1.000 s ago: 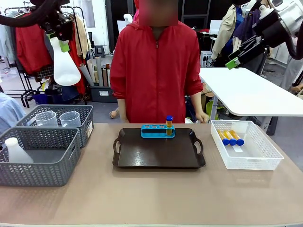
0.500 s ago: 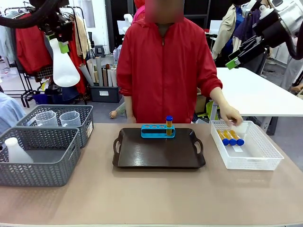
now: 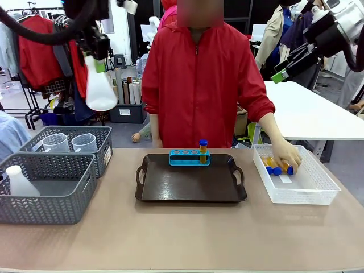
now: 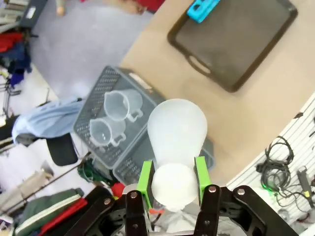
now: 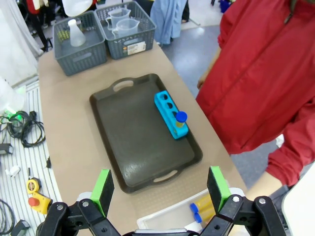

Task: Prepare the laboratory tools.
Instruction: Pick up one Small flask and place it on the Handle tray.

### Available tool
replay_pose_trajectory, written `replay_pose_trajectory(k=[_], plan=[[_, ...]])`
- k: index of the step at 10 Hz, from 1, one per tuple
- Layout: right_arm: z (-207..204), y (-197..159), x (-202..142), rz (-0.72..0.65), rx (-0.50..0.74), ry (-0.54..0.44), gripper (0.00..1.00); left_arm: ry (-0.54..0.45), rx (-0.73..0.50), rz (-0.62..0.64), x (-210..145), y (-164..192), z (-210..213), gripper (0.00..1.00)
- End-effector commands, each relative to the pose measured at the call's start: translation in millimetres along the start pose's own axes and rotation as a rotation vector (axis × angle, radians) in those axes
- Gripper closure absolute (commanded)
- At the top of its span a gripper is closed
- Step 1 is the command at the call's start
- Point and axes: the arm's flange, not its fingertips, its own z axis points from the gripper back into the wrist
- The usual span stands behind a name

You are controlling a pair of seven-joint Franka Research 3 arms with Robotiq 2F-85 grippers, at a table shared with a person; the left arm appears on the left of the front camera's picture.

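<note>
White flask (image 3: 100, 91) has shifted. A second back it hung further to picture left; now your left tool (image 3: 94, 51) has swung it toward the middle. It's high over the desk (image 3: 182, 242), about above the right end of the grey baskets (image 3: 45, 210) and not yet over the tray (image 3: 190, 193).

Left tool is clenched on the flask's neck. In the left wrist view the green pads (image 4: 145, 177) sit on either side of the neck, and the flask (image 4: 177, 128) hangs below them.

Right tool (image 5: 160, 189) is released. Its pads are wide apart with nothing between them, and it's parked high at picture right.

Other change: the person's hand (image 3: 286, 156) has come down into the white basket (image 3: 318, 196) and is on the tubes (image 3: 273, 168) there. One tube (image 3: 203, 151) stands in the rack's (image 3: 185, 157) right hole, and three holes are empty.

My read is that two jobs are running at once. You're bringing the flask to the tray while the person fetches the next tube. Beakers (image 3: 71, 142) sit untouched in the far grey basket, and a second flask (image 3: 20, 182) is in the near one.

Flask axis is close to vertical, with the neck up in the tool and the wide base down. It's tilted a little, so the base swings toward picture right. Level it before you set it down, or I'd expect it to land on an edge.
</note>
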Motion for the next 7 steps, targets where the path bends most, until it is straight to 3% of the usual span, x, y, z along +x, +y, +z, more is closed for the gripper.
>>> replay_pose_trajectory(k=[1, 3, 7], plan=[[1.4, 0.6, 0.6, 0.004, 0.002, -0.003, 0.0, 0.012, -0.044, -0.112, 34.9, -7.9, -6.8, 1.0], [1.4, 0.6, 0.6, 0.004, 0.002, -0.003, 0.0, 0.005, -0.068, -0.181, 66.8, -27.1, -25.7, 1.0], [1.4, 0.6, 0.6, 0.004, 0.002, -0.003, 0.0, -0.078, -0.125, -0.459, 126.9, -57.6, -75.0, 1.0]])
